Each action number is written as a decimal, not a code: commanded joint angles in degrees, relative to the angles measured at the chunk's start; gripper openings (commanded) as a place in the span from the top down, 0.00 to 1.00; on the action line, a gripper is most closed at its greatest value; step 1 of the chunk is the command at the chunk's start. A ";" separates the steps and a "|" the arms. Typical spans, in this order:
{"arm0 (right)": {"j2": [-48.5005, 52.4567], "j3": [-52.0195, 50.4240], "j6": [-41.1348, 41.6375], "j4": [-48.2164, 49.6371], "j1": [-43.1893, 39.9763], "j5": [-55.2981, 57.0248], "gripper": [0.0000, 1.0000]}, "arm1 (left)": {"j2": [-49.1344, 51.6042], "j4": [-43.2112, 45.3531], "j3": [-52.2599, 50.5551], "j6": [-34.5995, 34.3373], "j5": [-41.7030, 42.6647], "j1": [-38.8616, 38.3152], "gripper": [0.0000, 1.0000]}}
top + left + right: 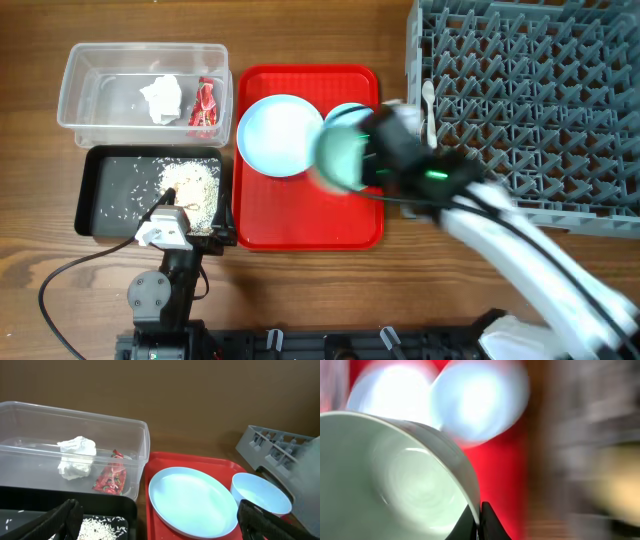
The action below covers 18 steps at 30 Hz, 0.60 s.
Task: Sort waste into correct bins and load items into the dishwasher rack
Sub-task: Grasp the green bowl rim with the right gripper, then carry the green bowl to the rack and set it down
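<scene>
Dishwasher rack [530, 100]: on the right of the tabletop [300, 290]; a white utensil [428, 105] sits at its left edge.
Red tray [310, 215]: carries the pale blue plate [280, 135] and the small blue bowl [260, 492].
Clear tub [90, 75]: holds the white tissue [162, 98] and the red wrapper [205, 107].
Black tray [100, 215]: holds the rice scraps [190, 190].
Green bowl [340, 158]: over the red tray's right side, its rim pinched by the right gripper [479, 517].
Left gripper [157, 512]: spread wide, holding nothing, above the black tray.

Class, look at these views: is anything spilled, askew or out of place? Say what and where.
The pale green bowl hangs tipped over the red tray, its rim pinched in the right gripper. Rice scraps lie scattered, but all inside the black tray.
</scene>
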 commanded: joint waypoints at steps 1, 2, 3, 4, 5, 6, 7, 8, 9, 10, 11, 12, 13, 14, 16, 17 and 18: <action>-9.22 0.85 -2.08 -4.48 -9.33 27.96 0.96 | -0.42 -0.07 -0.37 1.09 0.48 0.42 0.00; -10.08 0.85 -2.08 -5.09 -11.82 31.34 0.96 | -0.42 -0.07 -0.37 1.09 0.48 0.42 0.00; -10.49 0.85 -2.10 -5.29 -14.32 34.29 0.96 | -0.42 -0.07 -0.37 1.11 0.48 0.42 0.00; -10.51 0.85 -2.34 -5.16 -16.70 36.98 0.96 | -0.42 -0.07 -0.37 1.09 0.48 0.42 0.00; -10.25 0.85 -2.67 -4.76 -18.75 39.32 0.96 | -0.42 -0.07 -0.37 1.09 0.48 0.42 0.00; -9.84 0.85 -2.78 -4.39 -20.09 41.03 0.96 | -0.42 -0.07 -0.37 1.09 0.48 0.42 0.00; -8.98 0.85 -3.89 -3.54 -21.88 43.08 0.96 | -0.42 -0.07 -0.37 1.09 0.48 0.42 0.00; -8.02 0.85 -5.77 -2.47 -22.93 43.95 0.96 | -0.42 -0.07 -0.37 1.09 0.48 0.42 0.00; -6.84 0.85 -7.85 -1.18 -23.63 44.96 0.96 | -0.42 -0.07 -0.37 1.09 0.48 0.42 0.00; -5.79 0.85 -9.22 -0.22 -23.98 45.88 0.96 | -0.42 -0.07 -0.37 1.09 0.48 0.42 0.00; -4.24 0.85 -10.73 1.03 -24.28 47.87 0.96 | -0.42 -0.07 -0.37 1.09 0.48 0.42 0.00; -2.93 0.85 -11.39 1.92 -24.46 49.44 0.96 | -0.42 -0.07 -0.37 1.11 0.48 0.42 0.00; -0.87 0.85 -12.70 3.58 -24.70 51.78 0.96 | -0.42 -0.07 -0.37 1.09 0.48 0.42 0.00; 0.87 0.85 -14.38 4.98 -24.90 53.33 0.96 | -0.42 -0.07 -0.37 1.09 0.48 0.42 0.00; 4.50 0.85 -17.73 8.07 -25.55 54.75 0.96 | -0.42 -0.07 -0.37 1.09 0.48 0.42 0.00; 6.21 0.85 -19.28 9.46 -25.88 54.53 0.96 | -0.42 -0.07 -0.37 1.11 0.48 0.42 0.00; 7.89 0.85 -20.70 10.49 -26.01 54.21 0.96 | -0.42 -0.07 -0.37 1.09 0.48 0.42 0.00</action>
